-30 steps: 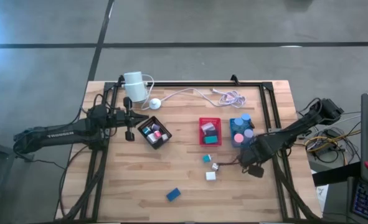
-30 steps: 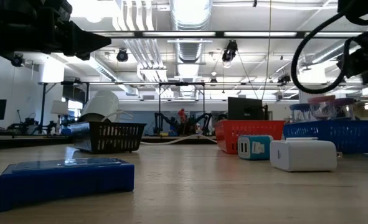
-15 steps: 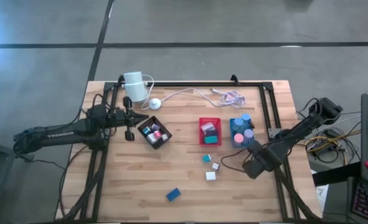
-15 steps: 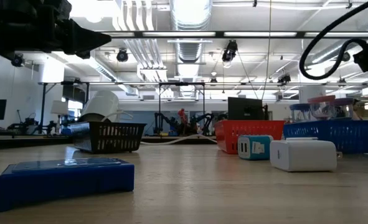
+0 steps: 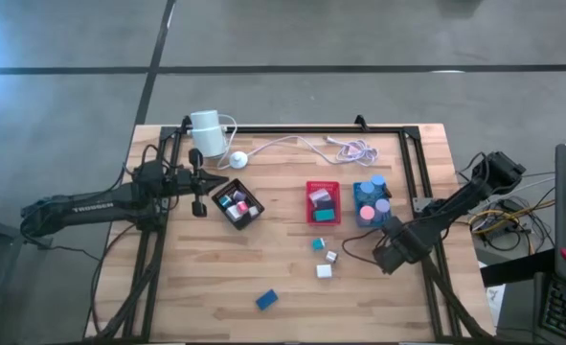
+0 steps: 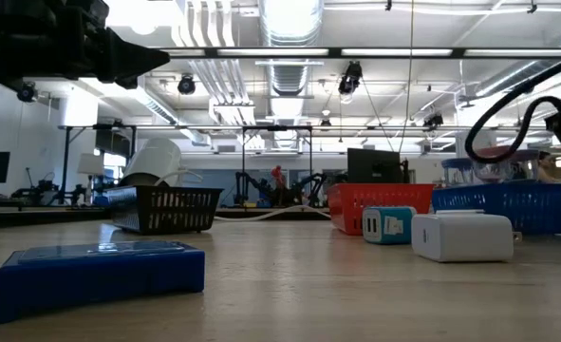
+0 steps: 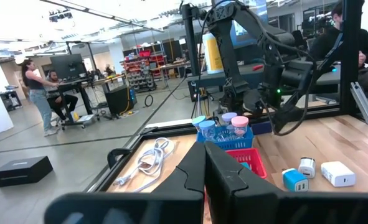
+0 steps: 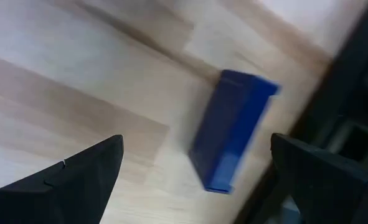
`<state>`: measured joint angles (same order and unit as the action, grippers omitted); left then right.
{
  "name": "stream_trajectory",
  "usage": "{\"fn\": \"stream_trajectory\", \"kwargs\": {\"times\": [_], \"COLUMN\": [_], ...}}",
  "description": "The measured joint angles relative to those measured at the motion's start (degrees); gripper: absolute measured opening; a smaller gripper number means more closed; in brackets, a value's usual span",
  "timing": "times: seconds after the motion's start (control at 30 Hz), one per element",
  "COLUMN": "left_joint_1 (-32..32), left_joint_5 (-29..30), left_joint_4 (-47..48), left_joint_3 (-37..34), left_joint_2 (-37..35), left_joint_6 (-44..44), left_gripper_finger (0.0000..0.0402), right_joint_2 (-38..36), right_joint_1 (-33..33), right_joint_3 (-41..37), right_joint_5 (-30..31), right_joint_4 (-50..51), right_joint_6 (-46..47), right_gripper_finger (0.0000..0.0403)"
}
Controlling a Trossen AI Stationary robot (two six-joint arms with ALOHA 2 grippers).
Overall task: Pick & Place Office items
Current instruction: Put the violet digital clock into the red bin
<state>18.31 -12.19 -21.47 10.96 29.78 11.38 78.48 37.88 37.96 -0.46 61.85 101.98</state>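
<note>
A blue block point(image 6: 100, 275) lies nearest on the wooden table point(image 6: 289, 294), well apart from a white block point(image 6: 462, 237).

Right gripper point(image 5: 386, 257) now farther from blue tray point(image 5: 370, 203).

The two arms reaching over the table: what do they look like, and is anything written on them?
Both are dark, jointed arms. The left arm carries white lettering along its side, seemingly a brand name. The right arm trails looping black cables. Each ends in a gripper with two dark, wedge-shaped fingers: the left gripper, and the right gripper.
</note>
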Motion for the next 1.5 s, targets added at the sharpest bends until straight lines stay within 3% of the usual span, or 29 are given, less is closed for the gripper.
{"fn": "stream_trajectory", "kwargs": {"times": [0.2, 0.3, 1.13, 1.5], "left_joint_1": [0.0, 0.0, -0.04, -0.03], "left_joint_5": [0.0, 0.0, 0.04, 0.04], "left_joint_4": [-0.39, -0.39, -0.39, -0.4], "left_joint_3": [0.0, 0.0, 0.0, 0.0], "left_joint_2": [0.0, 0.0, 0.0, 0.0], "left_joint_6": [0.0, 0.0, 0.0, 0.0], "left_gripper_finger": [0.0003, 0.0003, 0.0003, 0.0003], "right_joint_2": [0.0, -0.01, -0.01, -0.04], "right_joint_1": [-0.01, -0.01, -0.01, 0.38], "right_joint_3": [-2.31, -2.88, -2.01, 10.55], "right_joint_5": [-0.16, -0.16, -2.78, -5.72], "right_joint_4": [-3.83, -3.88, -5.09, -5.36], "right_joint_6": [-0.86, -1.01, -9.11, -16.2], "right_gripper_finger": [0.0397, 0.0376, 0.0052, 0.0051]}}
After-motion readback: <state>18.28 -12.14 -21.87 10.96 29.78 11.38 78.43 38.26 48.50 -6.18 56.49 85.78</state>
